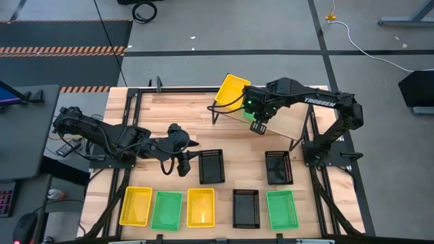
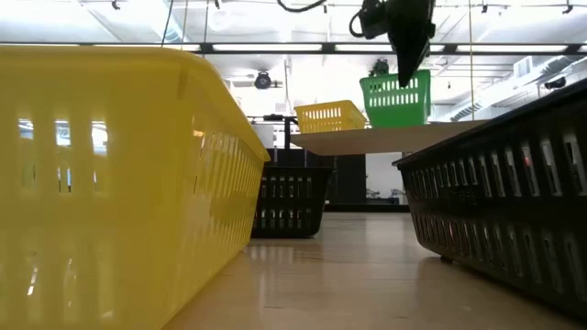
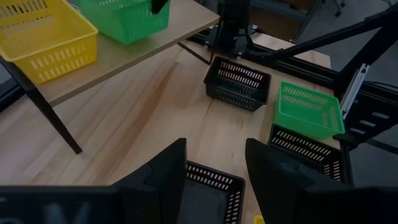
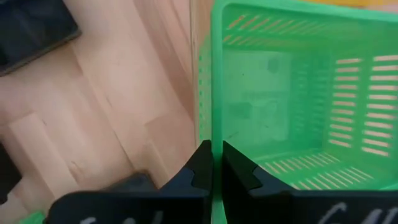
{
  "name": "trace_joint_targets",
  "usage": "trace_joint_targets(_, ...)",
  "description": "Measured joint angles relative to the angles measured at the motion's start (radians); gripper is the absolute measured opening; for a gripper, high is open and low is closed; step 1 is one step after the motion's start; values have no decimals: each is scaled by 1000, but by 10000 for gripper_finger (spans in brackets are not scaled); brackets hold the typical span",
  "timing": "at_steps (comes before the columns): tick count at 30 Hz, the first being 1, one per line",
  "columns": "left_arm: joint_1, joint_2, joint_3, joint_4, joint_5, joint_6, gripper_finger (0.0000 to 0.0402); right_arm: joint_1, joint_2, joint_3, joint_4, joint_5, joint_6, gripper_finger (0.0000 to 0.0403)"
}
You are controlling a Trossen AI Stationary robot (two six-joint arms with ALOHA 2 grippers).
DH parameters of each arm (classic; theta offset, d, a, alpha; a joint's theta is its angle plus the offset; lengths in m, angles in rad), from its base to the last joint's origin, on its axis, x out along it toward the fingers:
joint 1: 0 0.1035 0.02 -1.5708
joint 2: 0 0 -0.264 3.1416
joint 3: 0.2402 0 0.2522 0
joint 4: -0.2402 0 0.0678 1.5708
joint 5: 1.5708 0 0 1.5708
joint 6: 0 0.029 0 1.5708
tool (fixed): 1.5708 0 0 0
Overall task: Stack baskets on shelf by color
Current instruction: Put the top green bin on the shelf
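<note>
The shelf stands at the table's far side, with one yellow basket resting on its left end. My right gripper is over the shelf, shut on a green basket beside the yellow one. My left gripper hovers open at mid-table, just left of a black basket, and touches nothing. The other baskets lie flat on the tabletop. My right gripper pinches the green basket's side wall at its rim, one finger inside the basket and one outside. The fingers come from above, pointing down. The basket hangs upright below them, its bottom at or just above the shelf board; whether it touches, I cannot tell.
A second black basket lies at mid-table on the right. Along the near edge sit a yellow, green, yellow, black and green basket. The shelf board right of the green basket is bare.
</note>
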Motion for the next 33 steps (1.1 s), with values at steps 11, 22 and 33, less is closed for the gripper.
trace_joint_targets(11,0,0,0,0,0,-3,172,0,0,-25,19,-1,4,27)
trace_joint_targets(22,0,0,0,0,-10,-16,172,0,0,-25,25,5,38,99)
trace_joint_targets(33,0,0,0,0,-19,-38,172,8,-90,-25,3,-16,135,153)
